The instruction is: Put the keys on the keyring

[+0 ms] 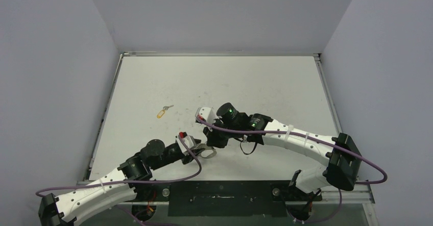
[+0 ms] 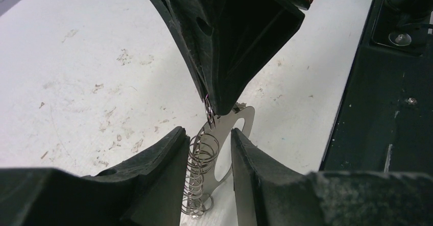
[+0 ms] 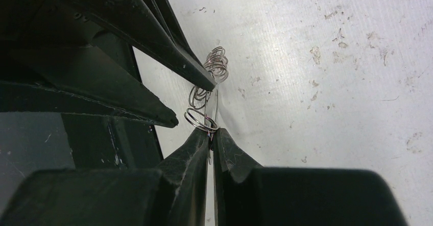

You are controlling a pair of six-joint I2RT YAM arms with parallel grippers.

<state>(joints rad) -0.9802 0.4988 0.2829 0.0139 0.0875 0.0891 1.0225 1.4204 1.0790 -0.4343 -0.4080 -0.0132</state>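
Observation:
The keyring [image 2: 240, 121], a flat silver oval plate with a chain of small rings [image 2: 201, 167], stands between the fingers of my left gripper [image 2: 207, 131], which is closing on it. In the top view it sticks out of the left gripper [image 1: 200, 148] as a grey loop [image 1: 208, 153]. My right gripper [image 3: 210, 130] comes from above and is shut on the keyring's top edge at a small ring [image 3: 200, 119]; it shows in the top view too [image 1: 211, 142]. A silver key with a yellow tag [image 1: 161, 113] lies on the table, far left of both grippers. The black-headed key is hidden.
The white table [image 1: 255, 83] is scuffed and walled on three sides. The black base rail [image 1: 224, 195] runs along the near edge, close to both grippers. The left gripper's dark fingers [image 3: 153, 57] fill the upper left of the right wrist view.

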